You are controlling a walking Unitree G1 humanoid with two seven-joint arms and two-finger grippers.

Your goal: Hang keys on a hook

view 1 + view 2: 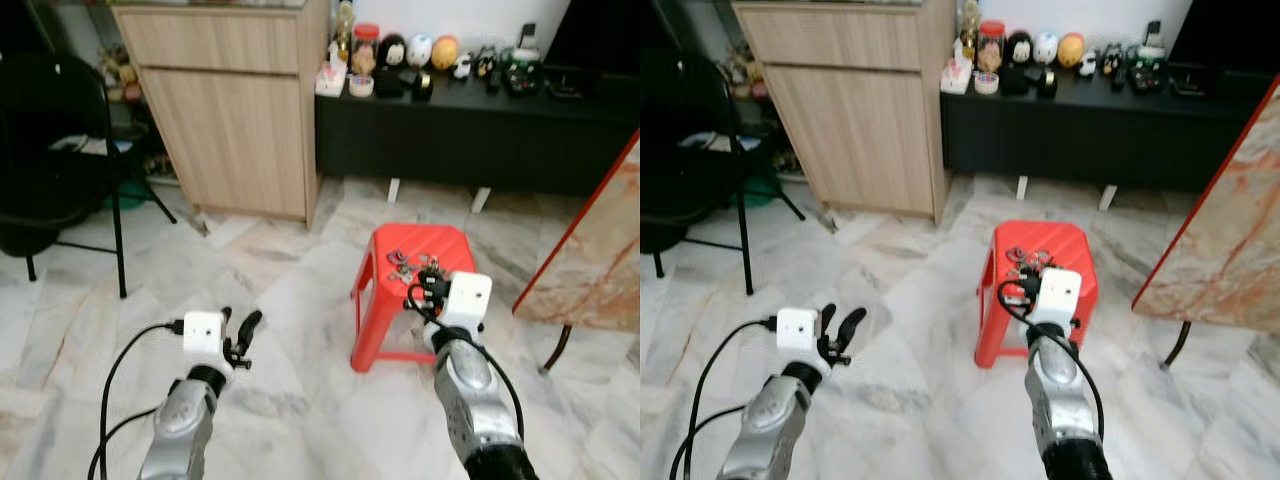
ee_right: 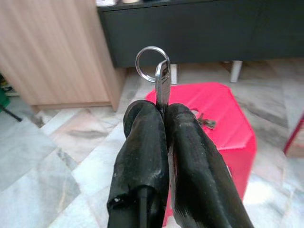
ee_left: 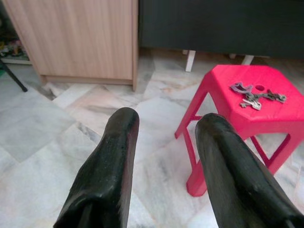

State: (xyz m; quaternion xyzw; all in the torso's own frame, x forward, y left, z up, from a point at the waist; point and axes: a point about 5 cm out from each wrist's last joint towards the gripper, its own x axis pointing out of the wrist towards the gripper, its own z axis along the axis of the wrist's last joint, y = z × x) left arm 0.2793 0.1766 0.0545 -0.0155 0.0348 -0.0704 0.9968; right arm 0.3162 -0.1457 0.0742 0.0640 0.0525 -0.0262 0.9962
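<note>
While right gripper (image 2: 164,118) clamps key (image 2: 162,85) by blade, ring up, above red stool (image 1: 415,250), we keep pinch firm, ring clear. Left gripper (image 3: 164,142) fingers apart, idle. More keys (image 3: 256,95) on stool. We see no hook.

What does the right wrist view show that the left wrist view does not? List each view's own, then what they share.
Right wrist view alone: the right gripper, jaws shut on a key whose ring stands above the tips.

Left wrist view alone: the left gripper, jaws apart with nothing between them, and a bunch of keys lying on the stool's seat.

Both: the red stool, the wooden cabinet, the black sideboard and the marble floor.
</note>
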